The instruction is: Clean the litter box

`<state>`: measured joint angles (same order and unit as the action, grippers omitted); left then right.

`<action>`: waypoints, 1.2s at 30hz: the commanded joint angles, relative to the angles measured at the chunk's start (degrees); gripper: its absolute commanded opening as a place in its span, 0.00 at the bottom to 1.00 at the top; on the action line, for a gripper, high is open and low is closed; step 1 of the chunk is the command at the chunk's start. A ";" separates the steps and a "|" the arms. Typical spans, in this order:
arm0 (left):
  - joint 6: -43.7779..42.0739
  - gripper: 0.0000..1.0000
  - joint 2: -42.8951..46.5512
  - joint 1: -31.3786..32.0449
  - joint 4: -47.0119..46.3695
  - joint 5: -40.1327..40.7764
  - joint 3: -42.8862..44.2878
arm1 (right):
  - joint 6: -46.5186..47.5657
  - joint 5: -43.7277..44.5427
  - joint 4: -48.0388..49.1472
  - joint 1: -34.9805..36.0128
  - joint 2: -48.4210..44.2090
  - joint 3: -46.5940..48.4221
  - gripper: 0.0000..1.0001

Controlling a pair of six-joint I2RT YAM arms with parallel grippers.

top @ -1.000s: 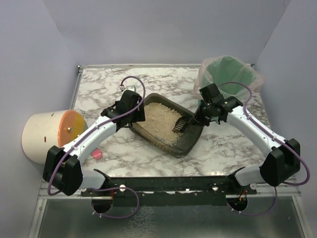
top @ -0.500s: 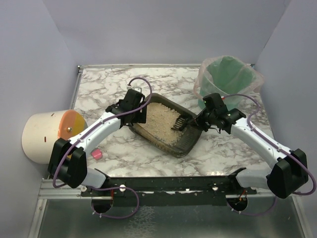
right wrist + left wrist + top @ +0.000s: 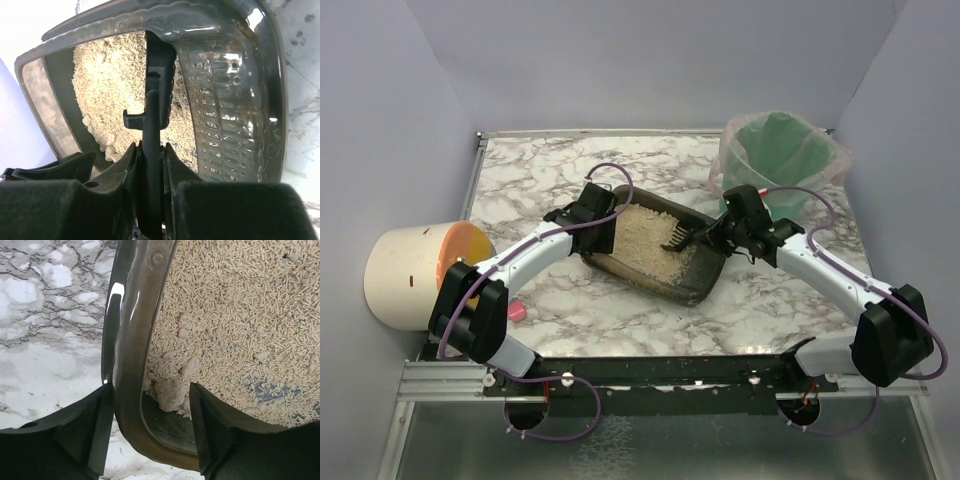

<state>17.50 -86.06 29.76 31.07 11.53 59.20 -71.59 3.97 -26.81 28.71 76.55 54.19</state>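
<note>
Marble-patterned table (image 3: 550,170) carries everything. Nearest the arm bases, a small pink thing (image 3: 516,312) lies just beside the left arm, and a cream drum (image 3: 405,275) with an orange face lies on its side at the table's left edge. Past them, in the middle of the table and set at an angle, is the dark grey-brown box (image 3: 692,285), between the two arms. The left gripper (image 3: 150,390) is at the box's left corner with its jaws apart, astride the rim. One finger (image 3: 95,425) is outside against the wall over the marble, and the other (image 3: 220,430) is inside above the litter (image 3: 645,240), with a gap between it and the wall. It straddles the rim and does not pinch it. A pale clump (image 3: 170,392) sits in that corner just ahead of the inner finger. From the other side, the right gripper (image 3: 150,150) is clenched tight on the handle of the black scoop (image 3: 159,75). The scoop reaches over the right rim into the box, with its head above the litter. The beige pellets are heaped toward the left gripper's end, and the floor nearest the right gripper is bare, showing rows of moulded slots. Farthest back, near the right rear corner of the table, stands the green bucket (image 3: 780,150) lined with a clear bag, close behind the right wrist and apart from the box.
</note>
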 commanded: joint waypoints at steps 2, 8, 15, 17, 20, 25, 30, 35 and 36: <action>-1.32 0.57 -1.13 0.30 0.74 -0.64 -0.94 | 5.14 2.75 10.01 -0.54 3.01 -2.53 0.01; -1.65 0.41 -1.31 0.30 0.83 -0.11 -0.94 | 9.10 -3.07 17.29 -0.52 5.57 -2.77 0.01; -2.59 0.32 -1.39 0.30 0.75 0.16 -0.93 | 8.93 -5.62 20.66 0.00 8.89 -2.25 0.01; -2.88 0.29 -1.55 0.30 0.75 0.16 -0.93 | 8.84 -5.55 22.18 0.32 9.49 -2.40 0.01; -3.16 0.25 -1.65 0.30 0.75 -0.12 -0.93 | 8.92 -6.04 25.47 0.72 10.52 -2.87 0.01; -3.58 0.22 -1.50 0.39 0.66 -0.32 -0.99 | 8.54 -9.06 33.10 1.53 13.09 -4.01 0.01; -4.08 0.19 -1.05 0.63 0.48 -0.03 -1.25 | 7.36 -11.01 40.22 3.26 15.81 -5.42 0.01; -4.56 0.16 -0.74 1.13 0.31 0.56 -1.43 | 6.50 -13.47 47.94 5.06 18.97 -6.97 0.01; -4.65 0.16 -0.63 1.28 0.27 0.74 -1.53 | 6.39 -13.76 49.95 5.41 19.33 -7.37 0.01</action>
<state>16.75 -86.17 29.67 29.93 14.00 59.20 -63.07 -6.46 13.04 32.62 92.86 48.71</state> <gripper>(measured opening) 0.495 0.196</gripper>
